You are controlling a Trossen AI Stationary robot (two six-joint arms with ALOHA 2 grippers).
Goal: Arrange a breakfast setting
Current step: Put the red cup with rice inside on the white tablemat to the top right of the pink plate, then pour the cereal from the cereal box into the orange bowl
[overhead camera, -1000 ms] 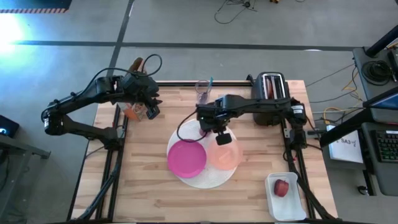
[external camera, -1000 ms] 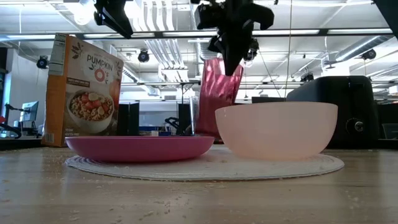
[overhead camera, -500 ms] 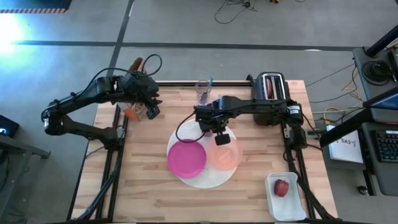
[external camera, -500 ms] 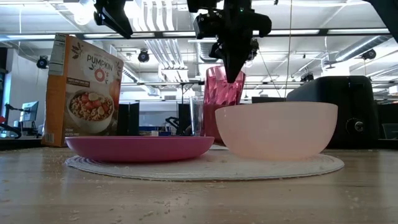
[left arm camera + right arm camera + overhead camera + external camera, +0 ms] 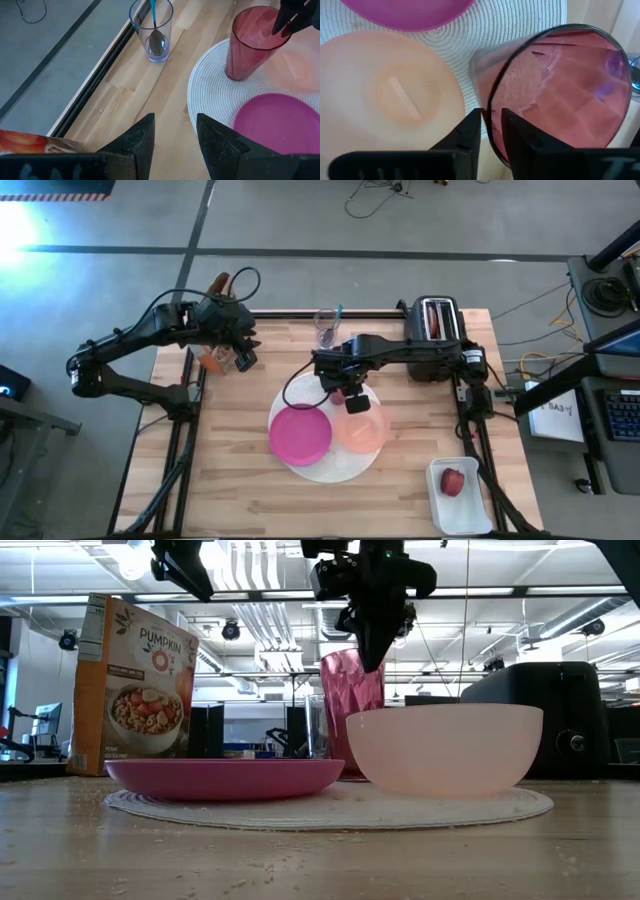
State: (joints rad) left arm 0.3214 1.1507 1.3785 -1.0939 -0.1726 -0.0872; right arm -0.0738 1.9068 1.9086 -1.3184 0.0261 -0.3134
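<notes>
At the far edge of the white woven mat (image 5: 340, 468), the right end effector (image 5: 371, 658) has opened around the rim of the pink tumbler (image 5: 350, 710), standing behind the peach bowl (image 5: 444, 749) and magenta plate (image 5: 225, 777). Far left on the surface (image 5: 240, 490), the left end effector (image 5: 243, 358) hangs spread, holding nothing.

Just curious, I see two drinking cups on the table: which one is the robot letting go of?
The pink tumbler standing on the white woven mat; the right gripper has opened around its rim. The clear cup stands apart on bare wood, holding only a teal-handled spoon.
</notes>
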